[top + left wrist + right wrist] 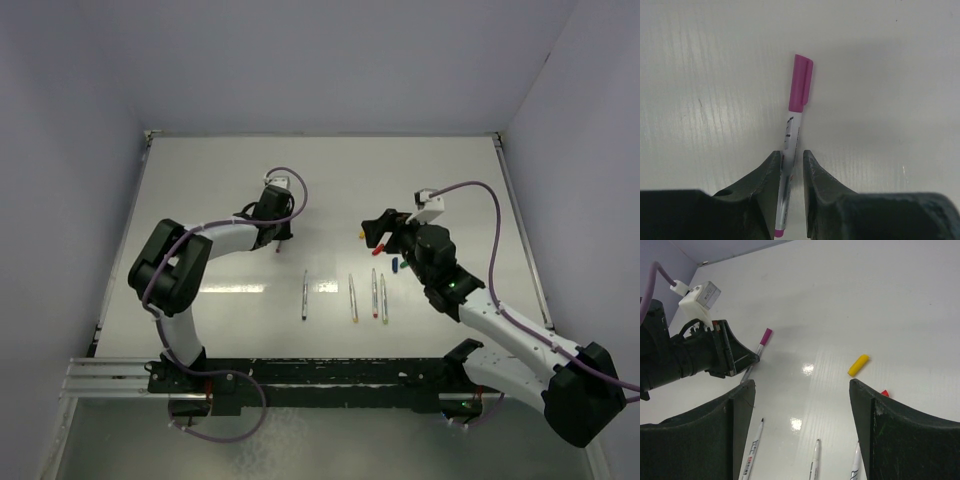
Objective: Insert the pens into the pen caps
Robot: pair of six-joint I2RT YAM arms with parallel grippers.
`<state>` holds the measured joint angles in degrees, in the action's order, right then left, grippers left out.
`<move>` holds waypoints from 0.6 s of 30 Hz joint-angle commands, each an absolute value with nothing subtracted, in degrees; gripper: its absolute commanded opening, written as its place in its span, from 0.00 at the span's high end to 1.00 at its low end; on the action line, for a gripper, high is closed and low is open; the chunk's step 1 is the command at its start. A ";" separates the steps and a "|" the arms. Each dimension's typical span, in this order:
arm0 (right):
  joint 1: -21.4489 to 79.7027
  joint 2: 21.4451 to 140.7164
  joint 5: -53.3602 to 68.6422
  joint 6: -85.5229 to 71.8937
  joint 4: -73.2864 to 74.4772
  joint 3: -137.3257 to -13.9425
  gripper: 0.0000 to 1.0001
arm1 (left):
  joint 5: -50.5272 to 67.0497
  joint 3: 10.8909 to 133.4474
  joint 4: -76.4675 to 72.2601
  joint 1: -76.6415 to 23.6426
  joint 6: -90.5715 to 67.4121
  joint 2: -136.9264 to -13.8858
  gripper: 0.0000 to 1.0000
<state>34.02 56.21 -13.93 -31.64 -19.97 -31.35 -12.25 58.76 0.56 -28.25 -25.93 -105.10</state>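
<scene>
Left gripper (791, 159) straddles the pen (794, 131), jaws slightly parted and not clamping it. The pen's long axis runs straight ahead, purple cap (801, 82) farthest out.

Spread fingers (740, 435), yellow cap (858, 365) beyond

Left fingers (765, 200) ajar — right fingers (715, 440) wide.

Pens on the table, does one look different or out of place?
Yes. One pen lies apart from the four bare pens in a row, and only it wears a purple cap.
</scene>
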 commanded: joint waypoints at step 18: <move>32.87 56.42 -30.32 -39.27 -5.12 -33.70 0.00 | -9.84 53.43 9.53 -35.37 -23.64 -84.72 0.70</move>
<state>33.69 53.58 -24.97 -36.16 -11.62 -30.02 -9.56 54.57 5.06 -31.68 -24.82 -87.81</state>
